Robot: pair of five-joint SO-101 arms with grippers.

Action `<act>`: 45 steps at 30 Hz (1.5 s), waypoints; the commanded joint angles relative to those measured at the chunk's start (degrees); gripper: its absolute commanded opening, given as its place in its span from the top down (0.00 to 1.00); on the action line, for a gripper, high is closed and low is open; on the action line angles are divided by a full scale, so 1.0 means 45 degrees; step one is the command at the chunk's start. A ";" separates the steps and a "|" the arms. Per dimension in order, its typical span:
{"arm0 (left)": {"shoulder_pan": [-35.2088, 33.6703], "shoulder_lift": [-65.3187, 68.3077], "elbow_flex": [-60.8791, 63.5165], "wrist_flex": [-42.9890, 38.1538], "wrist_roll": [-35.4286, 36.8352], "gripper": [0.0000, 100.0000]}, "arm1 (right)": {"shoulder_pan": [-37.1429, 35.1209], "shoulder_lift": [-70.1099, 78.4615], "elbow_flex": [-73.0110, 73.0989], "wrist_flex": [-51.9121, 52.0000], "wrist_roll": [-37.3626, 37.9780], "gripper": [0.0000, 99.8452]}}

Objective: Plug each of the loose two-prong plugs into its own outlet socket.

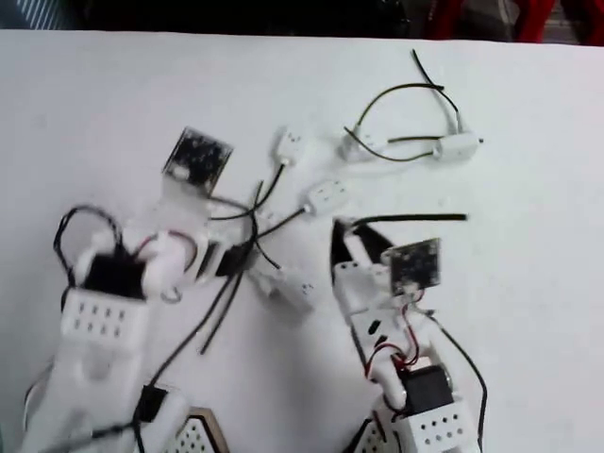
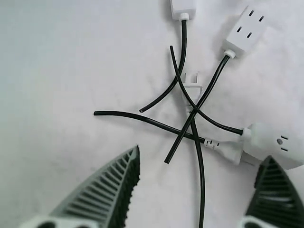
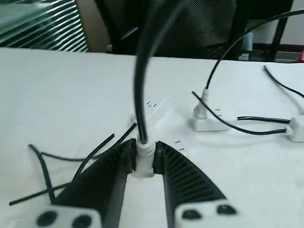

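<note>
My left gripper [image 2: 203, 154] hangs open over a tangle of black cords; in the high view it is left of centre [image 1: 236, 257]. Under it lies a loose white two-prong plug [image 2: 192, 84]. A white socket with a plug in it [image 2: 273, 142] sits by one finger, and two more sockets [image 2: 247, 29] [image 2: 183, 7] lie farther off. My right gripper [image 3: 145, 159] is shut on a white plug [image 3: 144, 160] whose black cord [image 3: 142, 71] rises from it. In the high view this gripper [image 1: 347, 243] stays right of the sockets [image 1: 327, 195] [image 1: 288, 144].
Another socket [image 1: 460, 144] and a small white piece [image 1: 363, 143] joined by looping cords lie at the back right. A black cord [image 1: 415, 218] runs rightwards from my right gripper. Cord ends cross between the arms. The table's far edge meets a dark background.
</note>
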 commanded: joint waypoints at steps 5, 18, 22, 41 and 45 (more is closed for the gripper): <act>0.0127 0.5011 -0.4337 -0.0508 -0.0059 0.63 | 0.1924 -0.0029 -0.0762 -0.1319 -0.1407 0.98; 0.1651 1.1341 -0.6603 -0.4239 -0.0059 0.63 | 0.2042 -0.0049 -0.0723 -0.1338 -0.1465 0.98; 0.2120 1.2689 -0.7639 -0.4200 -0.0059 0.63 | 0.2081 -0.0088 -0.0723 -0.1338 -0.1465 0.98; 0.2432 1.6889 -1.1819 -0.4200 -0.0762 0.70 | 0.2061 -0.0049 -0.0703 -0.1319 -0.1387 0.98; 0.2549 1.6869 -1.1761 -0.3946 -0.0821 0.69 | 0.2061 -0.0049 -0.0703 -0.1319 -0.1387 0.98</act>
